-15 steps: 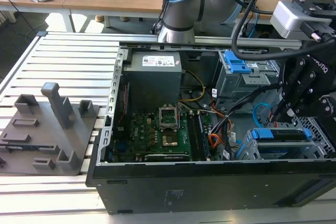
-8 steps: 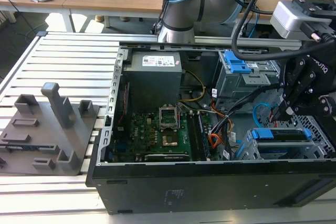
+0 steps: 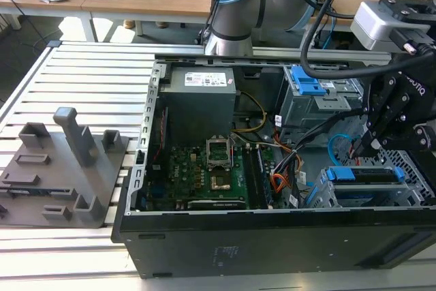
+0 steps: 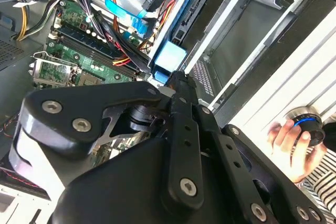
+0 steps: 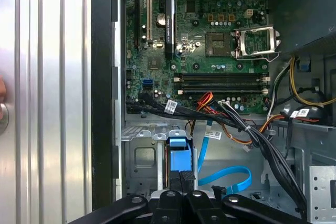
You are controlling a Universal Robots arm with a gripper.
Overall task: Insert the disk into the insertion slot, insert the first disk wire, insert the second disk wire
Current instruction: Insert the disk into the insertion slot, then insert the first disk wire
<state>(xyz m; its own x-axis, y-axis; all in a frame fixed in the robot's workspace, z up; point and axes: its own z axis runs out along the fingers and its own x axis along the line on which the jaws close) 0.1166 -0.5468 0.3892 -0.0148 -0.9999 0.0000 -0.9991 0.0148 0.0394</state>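
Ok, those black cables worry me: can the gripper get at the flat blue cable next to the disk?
Probably yes. The flat blue cable loops uncovered beside the disk, close to the gripper; the black cable bundle crosses only its end nearer the motherboard.

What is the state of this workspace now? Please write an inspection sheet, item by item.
Surface: slatted metal table, open computer case on it.
Job's things: disk in its blue carrier sits in the insertion slot; how deep, unclear.
Clutter: grey fixture block at the exterior view's left.
Grippers: hand shut, tips at the carrier's end.
Cables: blue flat cable loose near the slot; black bundle across the motherboard.
Surroundings: desks behind; a person's fingers on a knob.
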